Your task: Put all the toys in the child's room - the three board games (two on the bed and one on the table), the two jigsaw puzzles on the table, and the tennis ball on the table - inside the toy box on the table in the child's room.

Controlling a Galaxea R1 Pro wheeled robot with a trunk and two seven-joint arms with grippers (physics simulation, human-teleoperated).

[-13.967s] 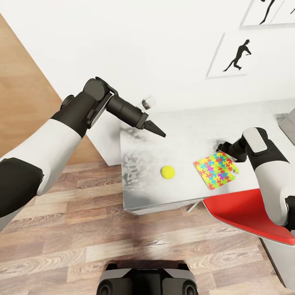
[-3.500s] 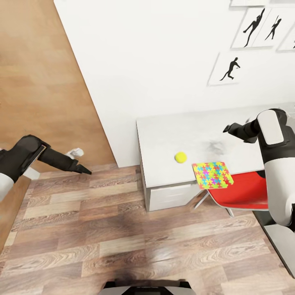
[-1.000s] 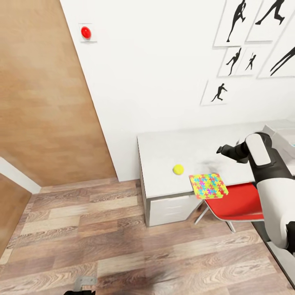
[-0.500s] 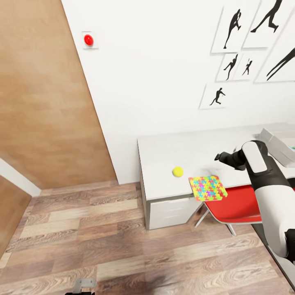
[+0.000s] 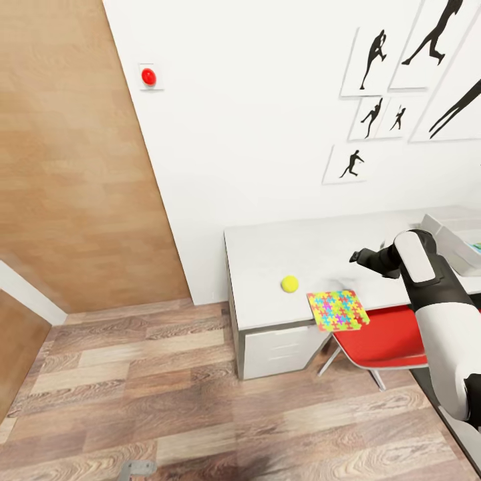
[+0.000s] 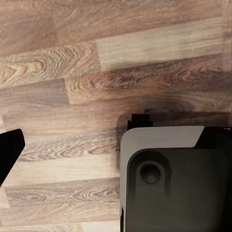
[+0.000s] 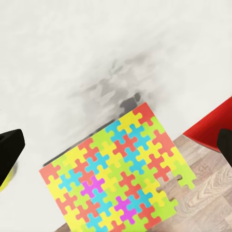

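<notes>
One arm reaches over the table [image 5: 267,247] in the head view — the right arm, elbow bent, forearm stretched level, its gripper [image 5: 356,256] hovering above the bare top just beyond the puzzle [image 5: 337,310]. Its wrist view shows dark fingertips [image 7: 9,147] at opposite edges — jaws spread wide, holding nothing. The puzzle overhangs the table's front edge above the red chair [image 5: 384,337]; the ball [image 5: 289,284] sits beside it. The toy box [image 5: 446,234] lies at the table's far right. The left gripper faces the wood floor [image 6: 96,58]; its jaws' state cannot be told.

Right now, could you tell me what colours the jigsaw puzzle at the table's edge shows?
The jigsaw puzzle is interlocking yellow, blue, green, red-orange and magenta pieces, clearest in the right wrist view.
</notes>
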